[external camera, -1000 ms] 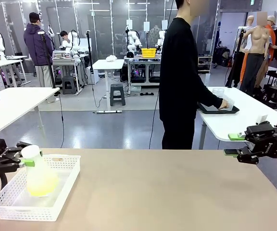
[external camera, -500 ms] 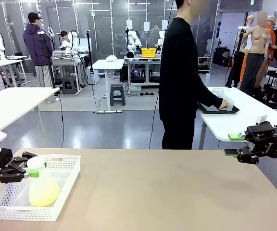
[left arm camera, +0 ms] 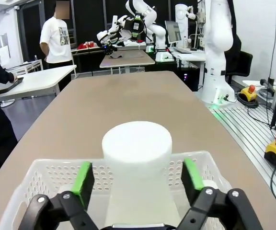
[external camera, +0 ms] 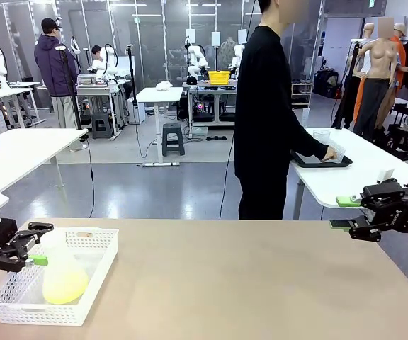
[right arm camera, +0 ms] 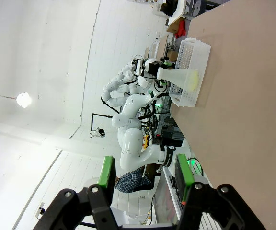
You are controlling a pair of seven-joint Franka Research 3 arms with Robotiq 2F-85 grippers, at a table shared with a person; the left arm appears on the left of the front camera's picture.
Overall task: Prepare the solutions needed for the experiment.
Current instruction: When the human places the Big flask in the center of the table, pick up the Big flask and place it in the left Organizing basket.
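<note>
perforated plastic basket (external camera: pixel 91 283): white, walls dotted with rows of small holes
frosted conical flask (external camera: pixel 61 273): whitish, translucent, with a plain white neck
shallow liquid in the flask (external camera: pixel 64 289): pale yellow-green
wooden-look tabletop (external camera: pixel 261 283): plain light brown
left two-finger gripper (external camera: pixel 30 244): black, green pads
right two-finger gripper (external camera: pixel 344 213): black, green pads
person's long-sleeved top (external camera: pixel 264 92): black
tray on the far white table (external camera: pixel 321 162): black
</note>
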